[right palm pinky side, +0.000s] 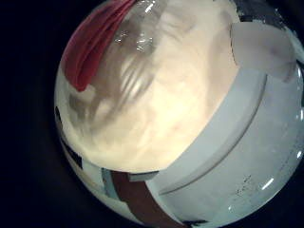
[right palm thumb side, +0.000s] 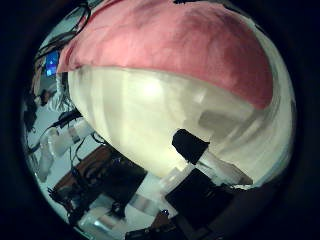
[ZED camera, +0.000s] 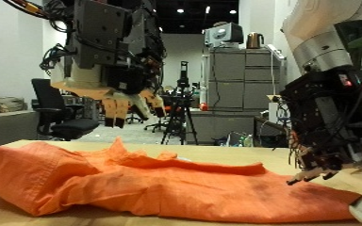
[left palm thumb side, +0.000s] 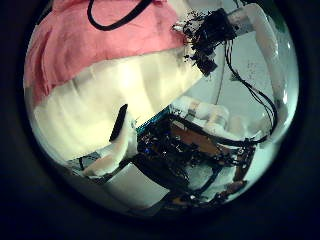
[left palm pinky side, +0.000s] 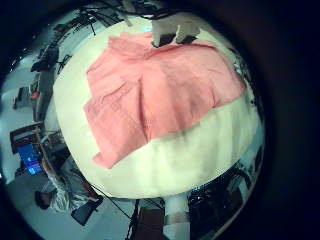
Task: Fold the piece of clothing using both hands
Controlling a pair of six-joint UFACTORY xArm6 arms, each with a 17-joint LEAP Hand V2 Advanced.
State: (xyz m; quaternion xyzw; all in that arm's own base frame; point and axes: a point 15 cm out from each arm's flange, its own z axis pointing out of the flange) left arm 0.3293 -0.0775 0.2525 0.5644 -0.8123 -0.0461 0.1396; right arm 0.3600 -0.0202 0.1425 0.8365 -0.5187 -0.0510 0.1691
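An orange garment [ZED camera: 131, 179] lies spread and rumpled across the tan table [ZED camera: 6, 215]. My left hand [ZED camera: 112, 89] hangs well above its middle, with relaxed fingers that hold nothing. My right hand [ZED camera: 317, 132] is at the garment's end, fingers pointing down close to the cloth's edge; I cannot tell whether they touch it. The left little finger side palm view shows the whole garment [left palm pinky side: 150, 90] from high up. The left thumb side palm view has the garment [left palm thumb side: 90, 50] with the other hand [left palm thumb side: 210, 40] at its edge. The garment [right palm thumb side: 170, 45] is close under the right palm.
Bare table [left palm pinky side: 190, 160] surrounds the garment on the near side. Behind the table stand a black office chair [ZED camera: 49, 104] and grey cabinets [ZED camera: 238, 80].
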